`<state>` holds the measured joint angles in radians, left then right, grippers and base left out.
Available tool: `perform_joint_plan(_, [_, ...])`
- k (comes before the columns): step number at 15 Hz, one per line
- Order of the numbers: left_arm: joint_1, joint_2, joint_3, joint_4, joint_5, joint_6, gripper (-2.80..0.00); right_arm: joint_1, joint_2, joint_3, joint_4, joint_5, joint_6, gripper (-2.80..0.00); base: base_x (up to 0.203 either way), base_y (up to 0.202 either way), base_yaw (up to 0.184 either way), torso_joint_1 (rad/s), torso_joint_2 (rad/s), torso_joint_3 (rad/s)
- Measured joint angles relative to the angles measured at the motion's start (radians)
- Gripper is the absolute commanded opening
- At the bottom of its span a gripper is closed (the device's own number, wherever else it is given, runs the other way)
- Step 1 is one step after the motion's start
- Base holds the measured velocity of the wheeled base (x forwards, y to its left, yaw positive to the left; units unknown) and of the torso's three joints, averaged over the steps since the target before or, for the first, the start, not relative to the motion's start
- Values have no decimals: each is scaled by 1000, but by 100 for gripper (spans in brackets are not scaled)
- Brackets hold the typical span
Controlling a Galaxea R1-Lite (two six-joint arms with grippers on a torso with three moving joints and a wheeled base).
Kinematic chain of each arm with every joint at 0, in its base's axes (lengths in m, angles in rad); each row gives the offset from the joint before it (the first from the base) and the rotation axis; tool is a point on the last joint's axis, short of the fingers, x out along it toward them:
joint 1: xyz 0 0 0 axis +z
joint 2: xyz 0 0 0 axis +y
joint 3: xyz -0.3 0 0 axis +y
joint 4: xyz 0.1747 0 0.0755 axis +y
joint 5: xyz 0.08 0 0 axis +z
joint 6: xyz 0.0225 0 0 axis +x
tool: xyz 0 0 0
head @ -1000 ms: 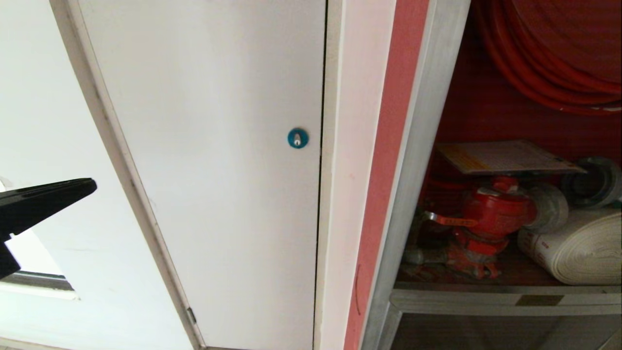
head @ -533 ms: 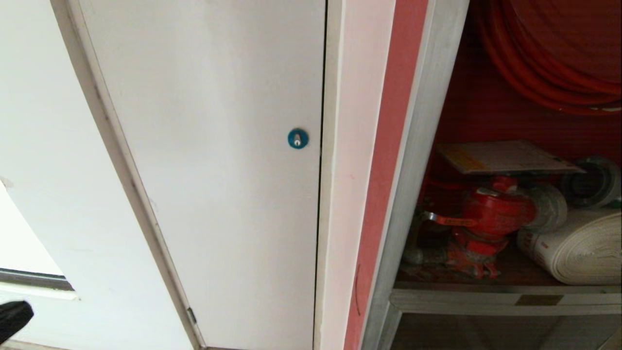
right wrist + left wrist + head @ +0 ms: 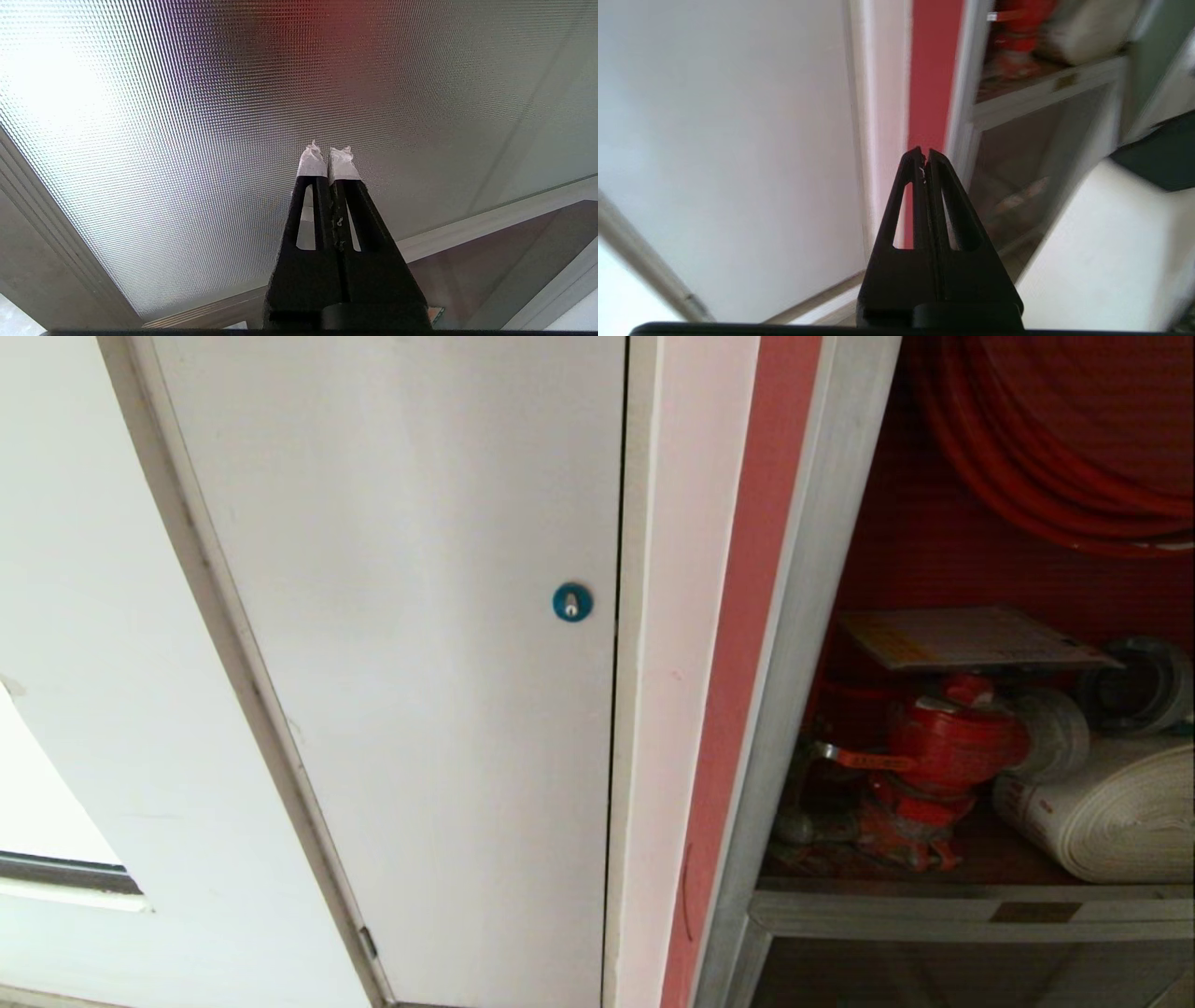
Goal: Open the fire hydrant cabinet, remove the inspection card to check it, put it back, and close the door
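Note:
The fire hydrant cabinet (image 3: 822, 616) stands open at the right of the head view, red inside. The inspection card (image 3: 971, 637) lies flat on top of the red valve (image 3: 943, 747), under the red hose reel (image 3: 1055, 439) and beside the white rolled hose (image 3: 1111, 812). No gripper shows in the head view, and the door is out of it. My left gripper (image 3: 924, 156) is shut and empty, low down, pointing at the cabinet's left frame (image 3: 966, 93). My right gripper (image 3: 329, 154) is shut and empty, close to a silver-framed dimpled glass panel (image 3: 187, 116); I cannot tell whether that is the door.
A plain white panel (image 3: 401, 616) with a small blue round lock (image 3: 571, 602) fills the wall left of the cabinet. Below the cabinet's shelf (image 3: 934, 905) sits a dark glass panel (image 3: 1027, 163). Pale floor (image 3: 1101, 261) lies in front.
The left gripper, at the head view's left edge a second ago, sank to the lower left corner and then dropped out of that view. Cabinet and card have not moved.

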<state>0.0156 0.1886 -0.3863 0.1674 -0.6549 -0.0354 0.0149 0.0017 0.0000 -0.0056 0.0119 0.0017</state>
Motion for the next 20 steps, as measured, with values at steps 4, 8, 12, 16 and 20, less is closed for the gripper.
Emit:
perform_joint_plan(4, [-13, -142, 82, -16, 123, 15, -280, 0, 0, 0, 0, 0, 0, -280, 0, 0, 0, 0, 0, 0])
perform_joint_plan(8, [-14, -184, 233, -188, 381, 56, -280, 0, 0, 0, 0, 0, 0, -280, 0, 0, 0, 0, 0, 0])
perform_joint_plan(12, [-14, -189, 372, -378, 563, 142, -280, 0, 0, 0, 0, 0, 0, -280, 0, 0, 0, 0, 0, 0])
perform_joint_plan(16, [-14, -190, 385, -219, 635, 140, -280, 0, 0, 0, 0, 0, 0, -280, 0, 0, 0, 0, 0, 0])
perform_joint_plan(20, [-14, -190, 386, -164, 649, 72, -280, 0, 0, 0, 0, 0, 0, -280, 0, 0, 0, 0, 0, 0])
